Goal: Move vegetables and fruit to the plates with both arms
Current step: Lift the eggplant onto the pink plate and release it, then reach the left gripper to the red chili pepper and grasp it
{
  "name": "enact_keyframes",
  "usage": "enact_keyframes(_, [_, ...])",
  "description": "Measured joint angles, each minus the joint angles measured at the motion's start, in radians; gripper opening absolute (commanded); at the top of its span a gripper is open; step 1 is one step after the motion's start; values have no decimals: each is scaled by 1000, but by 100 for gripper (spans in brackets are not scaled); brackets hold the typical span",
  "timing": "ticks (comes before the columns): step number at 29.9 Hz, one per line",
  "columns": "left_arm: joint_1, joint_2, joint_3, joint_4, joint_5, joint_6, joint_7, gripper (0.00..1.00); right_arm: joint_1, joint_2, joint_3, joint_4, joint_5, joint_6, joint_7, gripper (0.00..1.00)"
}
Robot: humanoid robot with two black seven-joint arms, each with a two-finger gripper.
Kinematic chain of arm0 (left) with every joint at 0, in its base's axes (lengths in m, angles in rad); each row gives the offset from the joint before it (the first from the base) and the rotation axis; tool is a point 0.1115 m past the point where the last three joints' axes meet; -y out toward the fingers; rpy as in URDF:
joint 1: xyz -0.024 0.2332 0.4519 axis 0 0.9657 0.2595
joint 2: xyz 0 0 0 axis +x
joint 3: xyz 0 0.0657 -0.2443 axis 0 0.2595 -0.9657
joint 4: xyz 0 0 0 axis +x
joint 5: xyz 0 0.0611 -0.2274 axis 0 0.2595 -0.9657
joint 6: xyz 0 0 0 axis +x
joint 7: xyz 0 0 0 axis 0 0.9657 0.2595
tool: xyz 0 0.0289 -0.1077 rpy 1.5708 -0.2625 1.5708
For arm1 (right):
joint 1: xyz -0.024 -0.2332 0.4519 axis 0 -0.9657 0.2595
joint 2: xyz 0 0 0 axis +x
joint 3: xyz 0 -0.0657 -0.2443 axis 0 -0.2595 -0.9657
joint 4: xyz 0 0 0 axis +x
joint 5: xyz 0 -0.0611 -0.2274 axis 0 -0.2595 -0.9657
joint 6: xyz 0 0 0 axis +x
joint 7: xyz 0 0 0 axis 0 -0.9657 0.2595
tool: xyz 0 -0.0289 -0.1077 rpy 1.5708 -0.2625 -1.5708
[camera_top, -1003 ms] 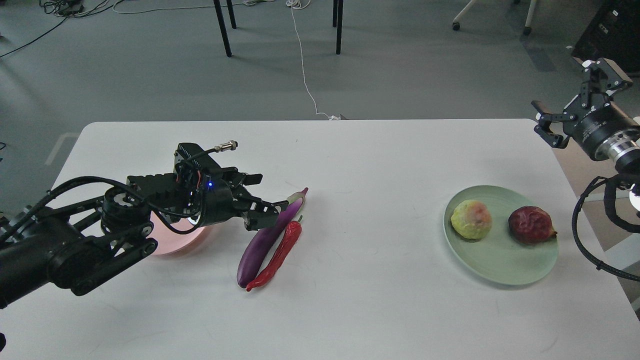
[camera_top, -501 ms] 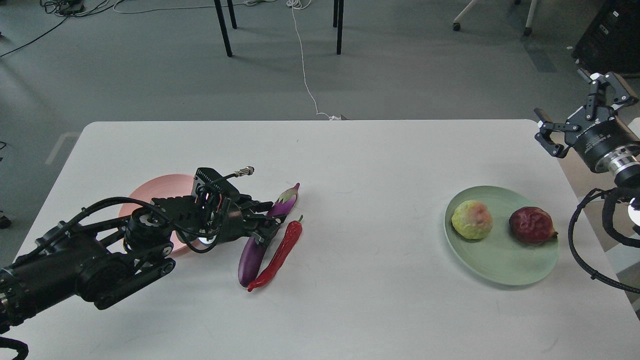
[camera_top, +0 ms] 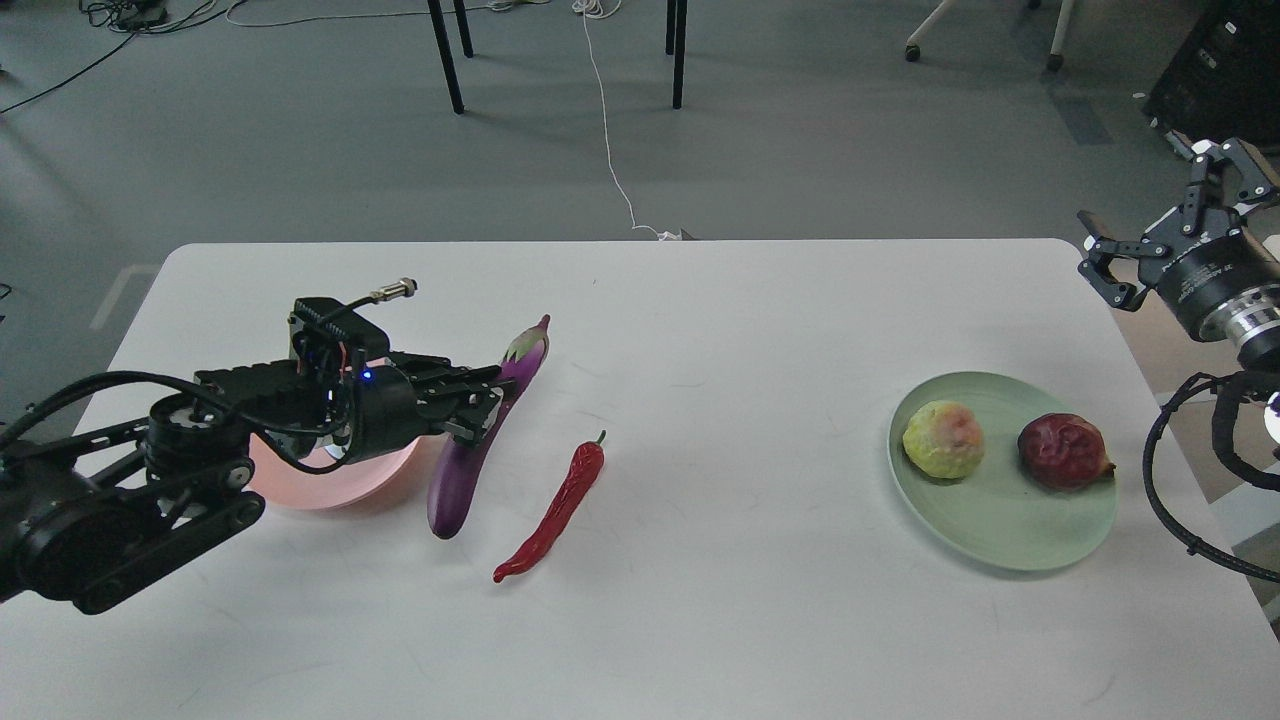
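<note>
My left gripper (camera_top: 482, 402) is shut on the purple eggplant (camera_top: 470, 455) near its middle and holds it lifted above the white table (camera_top: 700, 620), just right of the pale pink plate (camera_top: 320, 480), which my arm partly hides. The red chili pepper (camera_top: 555, 505) lies on the table to the right of the eggplant. The mint green plate (camera_top: 1000, 520) at the right holds the yellow-green fruit (camera_top: 942, 438) and the dark red fruit (camera_top: 1064, 450). My right gripper (camera_top: 1175, 225) is open and empty, up beyond the table's far right corner.
The table's far edge runs across the upper part of the view. Beyond it the grey floor holds black chair legs (camera_top: 445, 55) and a white cable (camera_top: 610, 150). My right arm's looping black cable (camera_top: 1185, 470) hangs beside the green plate.
My left gripper closed on the eggplant, lifted it and carried it left toward the pink plate, away from the chili. The right gripper stayed nearly in place.
</note>
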Motion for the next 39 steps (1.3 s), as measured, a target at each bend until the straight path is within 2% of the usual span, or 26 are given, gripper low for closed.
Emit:
enact_keyframes(5, [3, 149, -1, 4, -158, 9, -6, 14, 0, 2, 0, -1, 0, 0, 0, 98])
enact_keyframes(7, [7, 170, 7, 50, -190, 10, -6, 23, 0, 7, 0, -1, 0, 0, 0, 98])
enact_keyframes(10, [28, 170, 22, 140, -206, 10, -5, 26, 2, 10, 1, 2, 0, -1, 0, 98])
enact_keyframes(14, [38, 133, 29, 204, -211, 11, -3, 54, 5, 11, 1, 5, 0, -2, 0, 98])
enact_keyframes(19, [39, 107, 30, 237, -211, 12, -2, 63, 5, 3, 1, 3, 0, -1, 0, 98])
enact_keyframes(25, [20, 104, 27, 238, -206, 12, -3, 64, -1, 0, 1, 1, 0, 0, 0, 98])
enact_keyframes(29, [-52, 102, 27, 209, -196, 8, -4, 63, -4, 0, 2, 1, 0, 0, 0, 98])
enact_keyframes(36, [-105, 100, 53, -54, 39, 3, 2, 63, -4, 3, 4, 1, 0, 1, 0, 98])
enact_keyframes(39, [-106, 55, 104, -114, 99, -2, 9, 63, -3, 3, 4, 2, 0, 1, 0, 98])
